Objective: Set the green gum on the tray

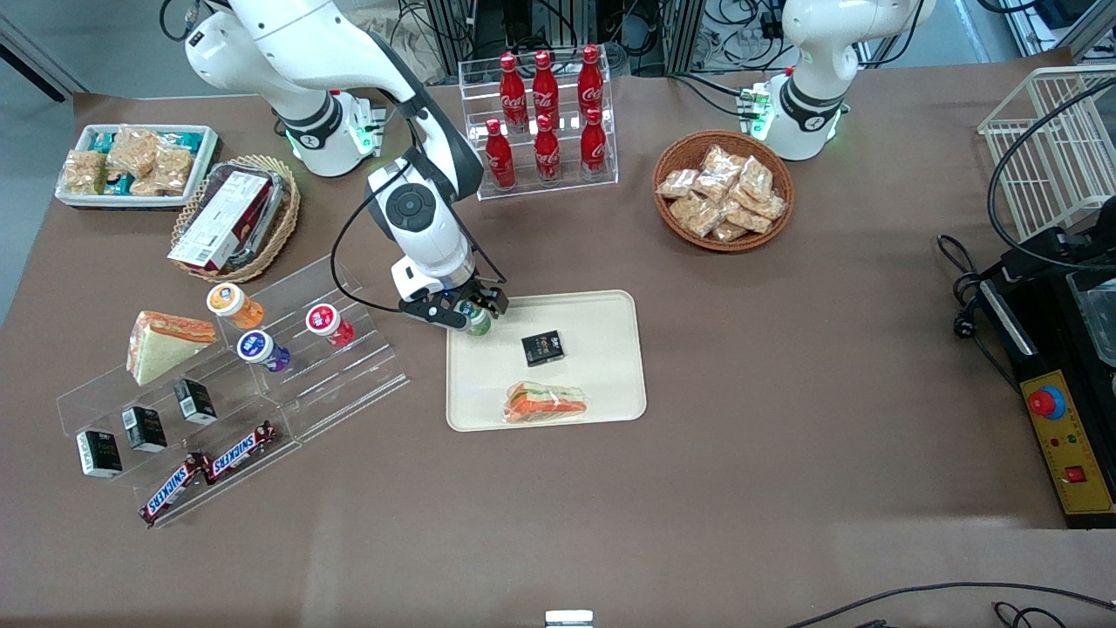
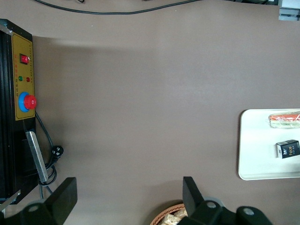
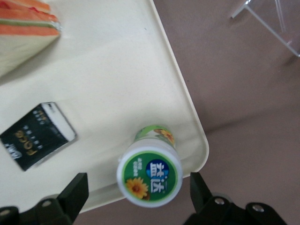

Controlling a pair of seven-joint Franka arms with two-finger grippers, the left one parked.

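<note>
The green gum (image 1: 478, 321) stands on the cream-white tray (image 1: 602, 384), in the tray's corner nearest the working arm's base. In the right wrist view its white cap with the green-and-yellow label (image 3: 149, 174) faces the camera and its green body rests on the tray (image 3: 117, 70) close to the rounded corner. My right gripper (image 1: 462, 312) hovers just above the bottle. It is open (image 3: 138, 183), with a gap between the cap and each finger. The tray's edge also shows in the left wrist view (image 2: 255, 150).
A black box (image 1: 542, 347) and a wrapped sandwich (image 1: 547, 403) lie on the tray. A clear stepped rack (image 1: 288, 384) with orange (image 1: 234, 304), purple and red bottles stands toward the working arm's end. A cola rack (image 1: 545, 113) and snack basket (image 1: 724, 190) stand farther from the camera.
</note>
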